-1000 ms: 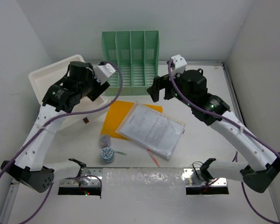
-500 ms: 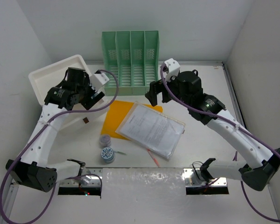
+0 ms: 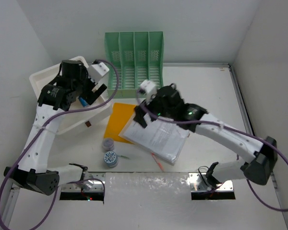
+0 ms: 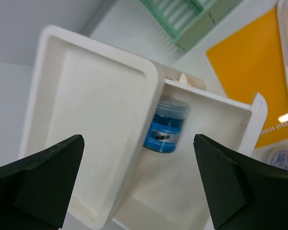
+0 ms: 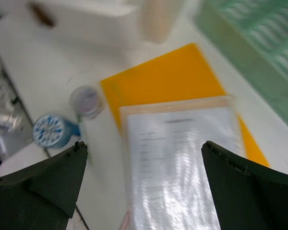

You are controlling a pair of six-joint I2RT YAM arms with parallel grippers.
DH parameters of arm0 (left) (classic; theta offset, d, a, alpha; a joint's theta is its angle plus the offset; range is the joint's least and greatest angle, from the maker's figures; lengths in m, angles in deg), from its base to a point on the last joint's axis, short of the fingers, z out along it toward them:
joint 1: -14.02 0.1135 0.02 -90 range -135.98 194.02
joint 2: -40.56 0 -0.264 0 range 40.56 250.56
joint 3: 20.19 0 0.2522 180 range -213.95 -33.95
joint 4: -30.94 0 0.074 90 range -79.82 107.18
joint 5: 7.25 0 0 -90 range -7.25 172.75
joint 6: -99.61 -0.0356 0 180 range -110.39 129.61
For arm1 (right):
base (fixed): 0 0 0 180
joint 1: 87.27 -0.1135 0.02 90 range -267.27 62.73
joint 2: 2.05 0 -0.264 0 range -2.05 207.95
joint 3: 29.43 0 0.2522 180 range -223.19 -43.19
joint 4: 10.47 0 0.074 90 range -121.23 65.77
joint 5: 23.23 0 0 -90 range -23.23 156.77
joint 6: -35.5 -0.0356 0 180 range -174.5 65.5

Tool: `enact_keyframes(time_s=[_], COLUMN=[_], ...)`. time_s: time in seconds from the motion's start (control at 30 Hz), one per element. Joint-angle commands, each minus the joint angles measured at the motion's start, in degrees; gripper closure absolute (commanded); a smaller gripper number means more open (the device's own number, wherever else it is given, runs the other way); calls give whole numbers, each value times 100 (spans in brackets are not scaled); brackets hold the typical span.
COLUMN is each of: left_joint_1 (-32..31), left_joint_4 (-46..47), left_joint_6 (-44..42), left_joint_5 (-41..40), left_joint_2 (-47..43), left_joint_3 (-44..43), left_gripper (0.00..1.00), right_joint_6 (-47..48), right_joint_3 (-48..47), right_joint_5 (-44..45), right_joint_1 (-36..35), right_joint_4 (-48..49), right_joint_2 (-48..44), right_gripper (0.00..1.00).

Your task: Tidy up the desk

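The desk (image 3: 213, 93) is a white tabletop with silver rails. My left gripper (image 3: 91, 92) is open and empty above the open white drawer box (image 3: 48, 79). In the left wrist view my left gripper (image 4: 139, 191) hangs over the drawer (image 4: 206, 158), where a blue jar (image 4: 166, 125) lies. My right gripper (image 3: 143, 112) is open and empty, high over the clear document sleeve (image 3: 158, 134), which lies on an orange folder (image 3: 116, 122). In the blurred right wrist view my right gripper (image 5: 144, 187) is above the sleeve (image 5: 182, 158) and folder (image 5: 168, 81).
A green file organizer (image 3: 134, 60) stands at the back. A lilac jar (image 3: 108, 143), a blue-lidded jar (image 3: 110, 158) and a pen (image 3: 158, 163) lie near the front edge. Both jars show in the right wrist view, lilac (image 5: 88, 100) and blue-lidded (image 5: 52, 130). Walls close both sides.
My right arm has swung left and down, from beside the organizer to over the sleeve. My left gripper has shifted a little over the drawer box.
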Motion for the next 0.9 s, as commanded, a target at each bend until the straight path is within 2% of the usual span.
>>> enact_keyframes(time_s=[0.0, 0.13, 0.23, 0.37, 0.53, 0.73, 0.87], left_joint_1=[54, 62, 62, 62, 62, 62, 62], left_joint_4=[112, 174, 366, 332, 648, 710, 763], left_joint_6=[473, 693, 702, 667, 641, 579, 535], left_joint_5=[113, 104, 61, 69, -282, -282, -300], left_joint_2=[-190, -418, -690, -885, -982, -903, -911], left_joint_3=[-606, -633, -248, 8, 342, 343, 360], left_gripper=[3, 3, 2, 2, 2, 1, 1], right_joint_6=[919, 1752, 2228, 2432, 2345, 2239, 2168], right_joint_3=[-23, -295, -786, -1061, -981, -1500, -1448], right_joint_5=[-354, -617, -933, -987, -1084, -1567, -1419], right_joint_1=[-1105, -1853, -2336, -2504, -2548, -2557, -2557], right_joint_4=[431, 738, 661, 624, 1398, 871, 845], right_joint_2=[731, 1654, 2373, 2973, 3421, 4028, 4125], right_gripper=[1, 1, 1, 1, 1, 1, 1])
